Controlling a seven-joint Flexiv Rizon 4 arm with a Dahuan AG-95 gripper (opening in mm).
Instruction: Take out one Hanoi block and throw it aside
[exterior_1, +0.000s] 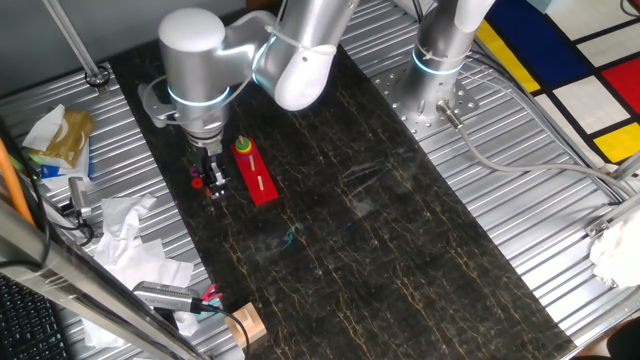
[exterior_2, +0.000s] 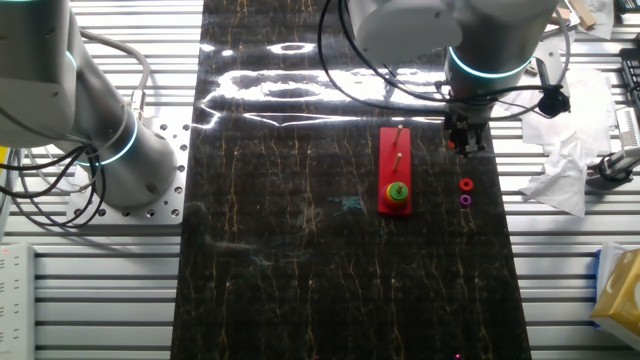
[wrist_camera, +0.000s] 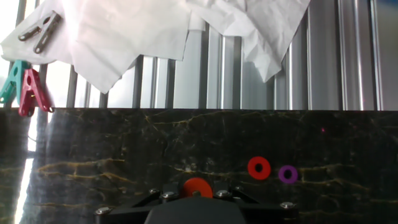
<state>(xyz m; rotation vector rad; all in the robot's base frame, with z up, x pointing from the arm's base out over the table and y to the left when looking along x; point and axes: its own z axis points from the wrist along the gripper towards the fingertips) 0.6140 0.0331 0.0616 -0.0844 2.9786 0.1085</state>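
An orange-red Hanoi block (wrist_camera: 196, 186) sits between my gripper's (wrist_camera: 196, 194) jaws in the hand view, and the gripper is shut on it. In one fixed view the gripper (exterior_1: 214, 183) hangs just left of the long red peg board (exterior_1: 256, 173) and low over the dark mat. A second red ring (wrist_camera: 259, 167) and a tiny purple ring (wrist_camera: 287, 174) lie on the mat just left of the gripper. In the other fixed view the gripper (exterior_2: 467, 142) is right of the board (exterior_2: 394, 165), with the red ring (exterior_2: 466, 185) and purple ring (exterior_2: 465, 200) below it. Green and yellow discs (exterior_2: 398, 191) stay stacked on the board's peg.
Crumpled white paper (wrist_camera: 124, 31) lies on the slatted metal table beyond the mat's edge, with clothespins (wrist_camera: 25, 93) beside it. A second arm's base (exterior_1: 440, 70) stands at the mat's far side. More paper (exterior_1: 130, 235) and a wooden block (exterior_1: 246, 324) lie at the left.
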